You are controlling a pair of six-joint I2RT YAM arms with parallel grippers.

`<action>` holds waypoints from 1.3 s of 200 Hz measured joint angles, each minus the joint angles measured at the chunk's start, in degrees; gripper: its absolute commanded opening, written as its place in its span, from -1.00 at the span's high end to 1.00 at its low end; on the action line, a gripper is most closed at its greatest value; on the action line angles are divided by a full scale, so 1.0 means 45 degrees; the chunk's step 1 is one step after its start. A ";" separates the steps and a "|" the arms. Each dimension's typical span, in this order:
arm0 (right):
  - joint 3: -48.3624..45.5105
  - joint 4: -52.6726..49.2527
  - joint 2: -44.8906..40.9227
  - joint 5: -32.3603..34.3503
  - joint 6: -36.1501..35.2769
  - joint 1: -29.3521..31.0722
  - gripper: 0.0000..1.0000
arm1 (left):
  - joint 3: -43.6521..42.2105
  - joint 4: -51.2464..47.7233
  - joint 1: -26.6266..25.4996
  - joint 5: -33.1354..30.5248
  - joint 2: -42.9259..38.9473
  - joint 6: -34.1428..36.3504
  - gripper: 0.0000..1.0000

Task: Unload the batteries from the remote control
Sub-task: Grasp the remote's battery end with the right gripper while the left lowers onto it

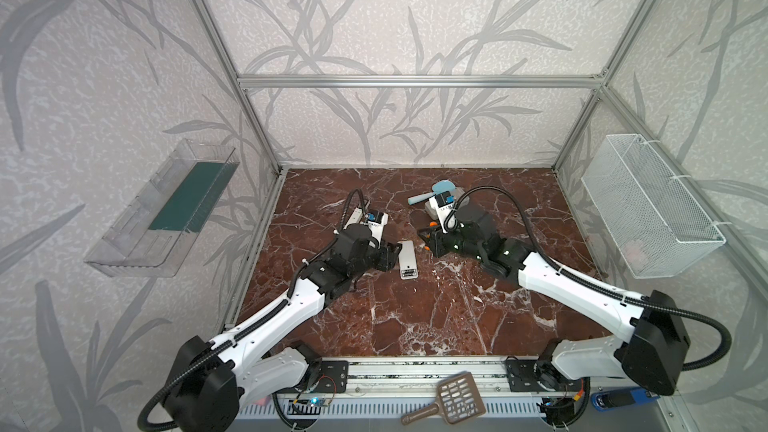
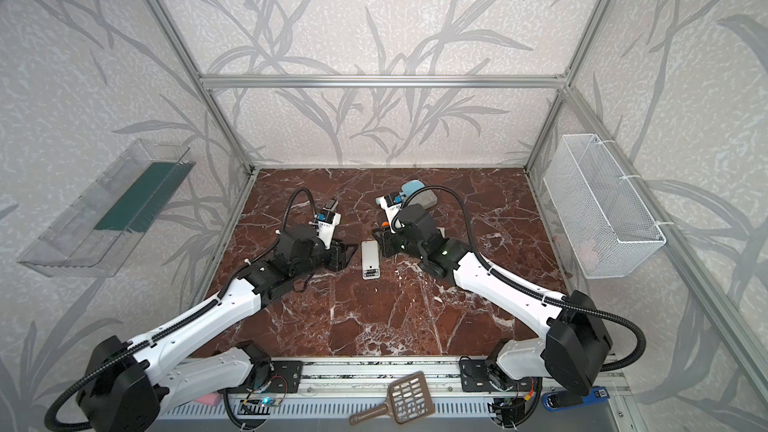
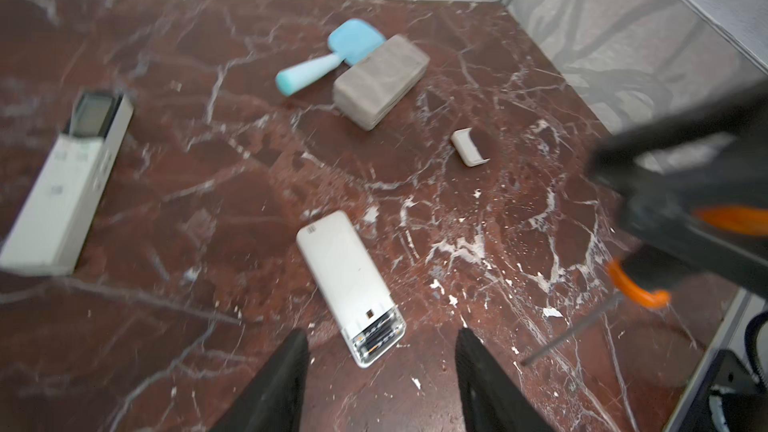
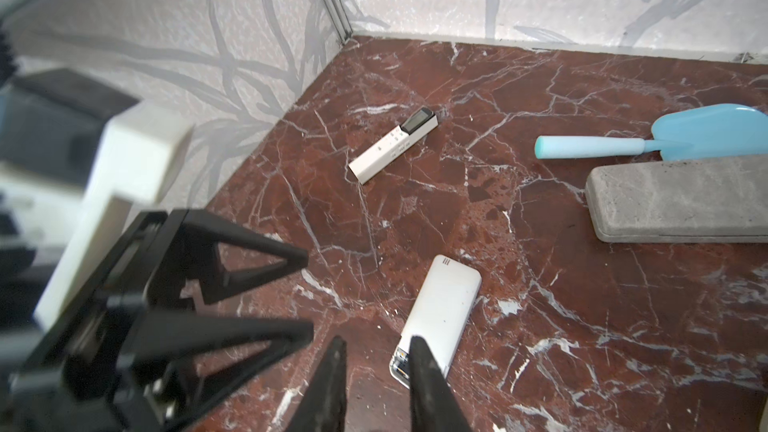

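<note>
Both top views: high above 6 o'clock edge, facing 12 o'clock, whole table (image 1: 415, 326). Wrist views: close, low; all four share remote (image 3: 345, 268).

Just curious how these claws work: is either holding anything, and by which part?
The right gripper seems to grip the orange-handled screwdriver by its handle, its metal shaft sticking out free. The left gripper is open and empty.

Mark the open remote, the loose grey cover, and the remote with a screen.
open remote (image 3: 347, 276): left wrist view, middle of its back
grey cover (image 3: 469, 147): left wrist view, centre of the piece
screen remote (image 4: 392, 145): right wrist view, mid-body
</note>
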 measured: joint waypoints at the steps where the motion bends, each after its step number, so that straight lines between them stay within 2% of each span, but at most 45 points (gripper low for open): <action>1: -0.0029 0.0049 0.0034 0.0073 -0.0044 0.0044 1.00 | -0.0058 0.0029 0.0078 0.0092 0.0039 -0.0180 -0.12; 23: -0.0311 0.0651 0.0748 0.0481 -0.0345 0.0631 1.00 | -0.1010 0.0447 0.0782 0.1093 0.0903 -0.1719 -0.05; 63: -0.0393 0.1375 0.2147 0.0947 -0.0699 0.1151 1.00 | -0.1705 0.2166 0.0884 0.2739 0.3007 -0.3954 0.24; 81: -0.0461 0.1574 0.2225 0.1307 -0.0865 0.1151 1.00 | -0.1700 0.2948 0.0918 0.3240 0.3857 -0.4571 0.35; 111: -0.0481 0.1923 0.2225 0.2001 -0.1205 0.1151 1.00 | -0.1666 0.4289 0.0928 0.3789 0.5299 -0.5523 0.42; 175: -0.0510 0.1967 0.2322 0.2195 -0.1171 0.0641 1.00 | -0.1661 0.6737 0.0816 0.4337 0.6970 -0.7043 0.54; 260: -0.0515 0.2181 0.2953 0.1729 -0.1321 0.0102 1.00 | -0.1627 0.7130 0.0627 0.4371 0.7174 -0.7417 0.55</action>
